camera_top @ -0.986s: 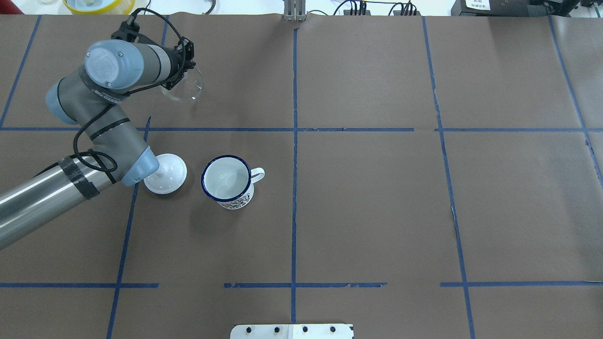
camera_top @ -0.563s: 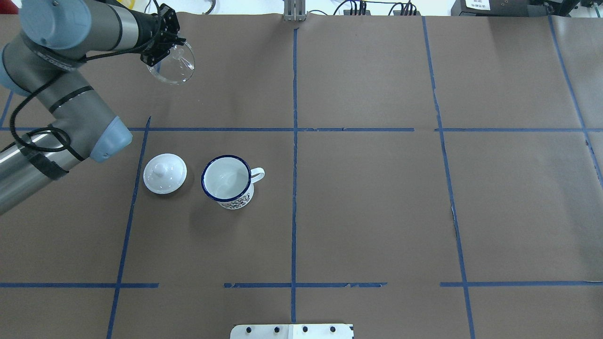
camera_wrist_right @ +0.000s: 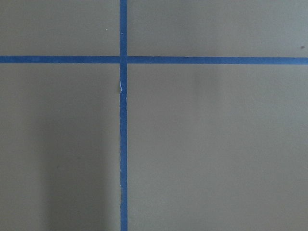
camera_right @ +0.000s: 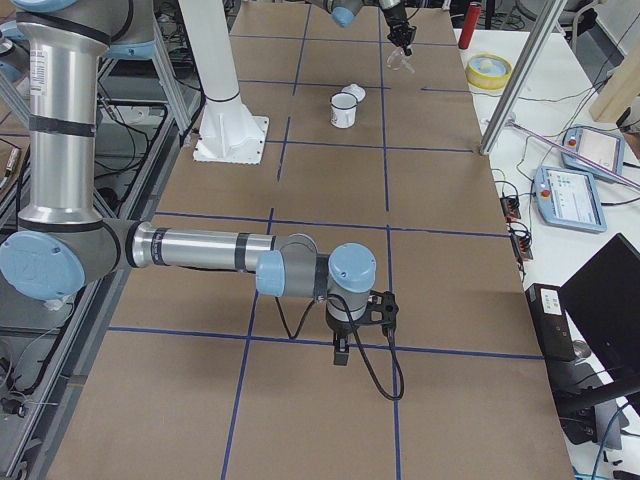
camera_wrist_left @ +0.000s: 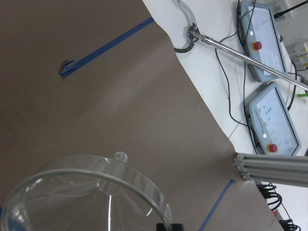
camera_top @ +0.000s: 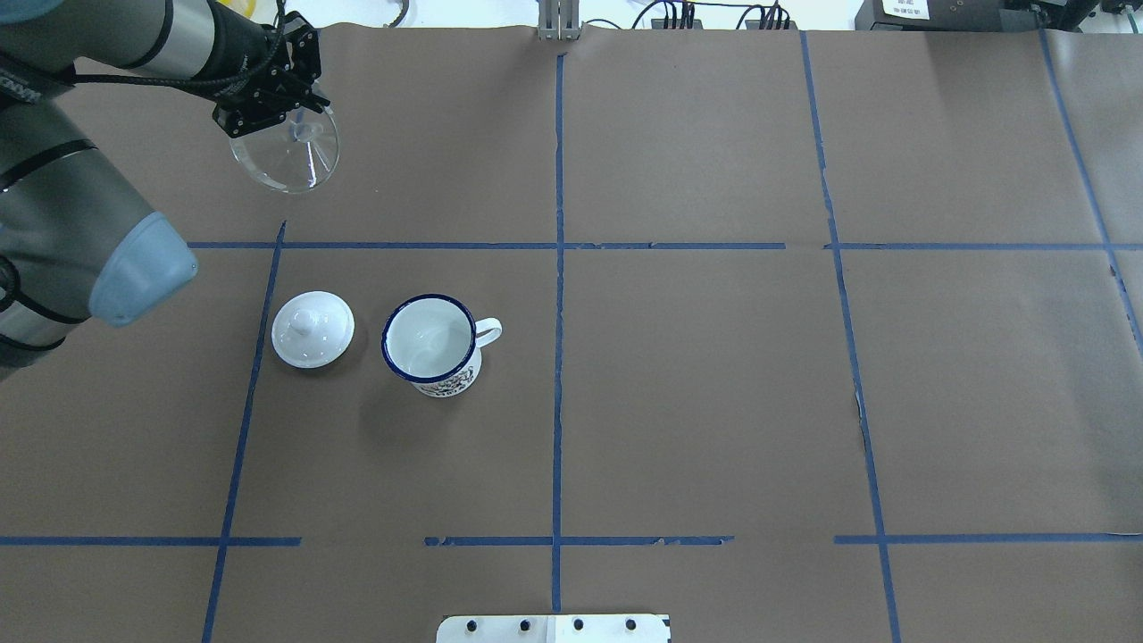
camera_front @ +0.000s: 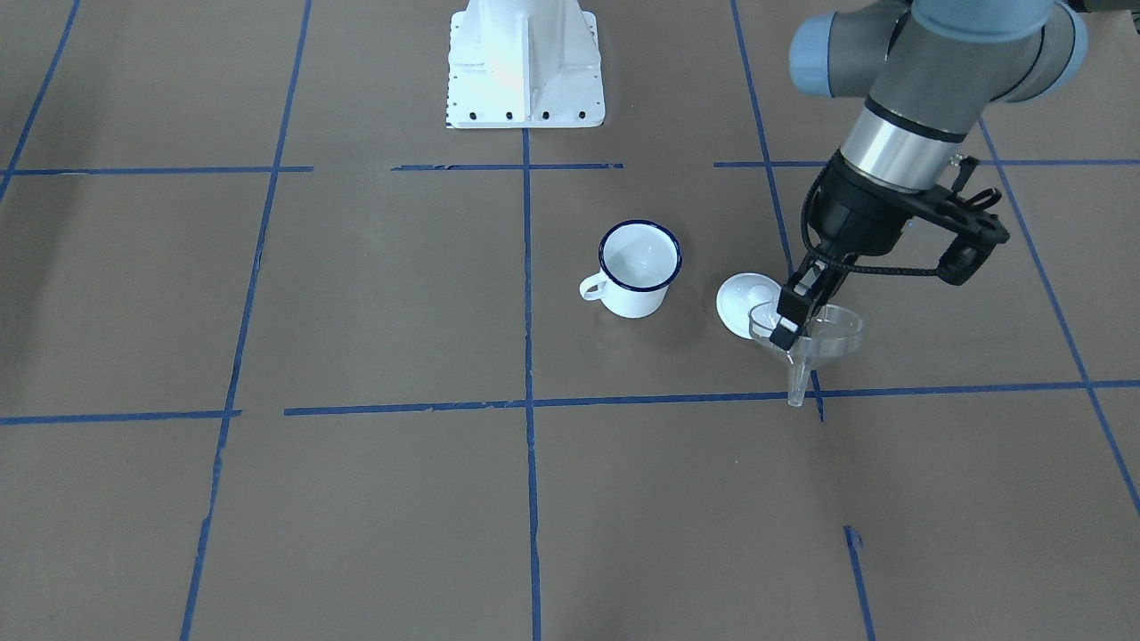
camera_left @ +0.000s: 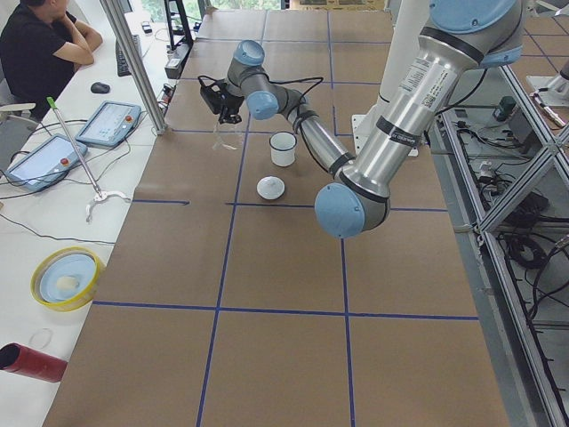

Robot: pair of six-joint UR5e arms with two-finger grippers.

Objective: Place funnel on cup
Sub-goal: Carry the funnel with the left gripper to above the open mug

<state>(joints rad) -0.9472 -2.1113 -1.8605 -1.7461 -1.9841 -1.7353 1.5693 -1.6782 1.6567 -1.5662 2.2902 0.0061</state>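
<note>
My left gripper (camera_top: 299, 107) (camera_front: 787, 322) is shut on the rim of the clear funnel (camera_top: 286, 161) (camera_front: 824, 328). It holds the funnel in the air, rim level and stem down, over the far left of the table. The funnel's rim fills the bottom of the left wrist view (camera_wrist_left: 96, 192). The white cup (camera_top: 430, 344) (camera_front: 637, 267) with a dark blue rim stands upright and empty, nearer the robot and to the right of the funnel. My right gripper (camera_right: 340, 350) hangs low over the table far to the right. I cannot tell whether it is open or shut.
A round white knobbed lid (camera_top: 312, 329) (camera_front: 744, 303) lies just left of the cup, between it and the funnel. The robot's white base (camera_front: 525, 62) stands at the near edge. An operator (camera_left: 44, 44), tablets and a yellow bowl (camera_left: 67, 276) are beyond the far edge.
My left arm has risen and swung left, away from the lid. The funnel came up off the table with it, moved left, and turned from tilted to level.
</note>
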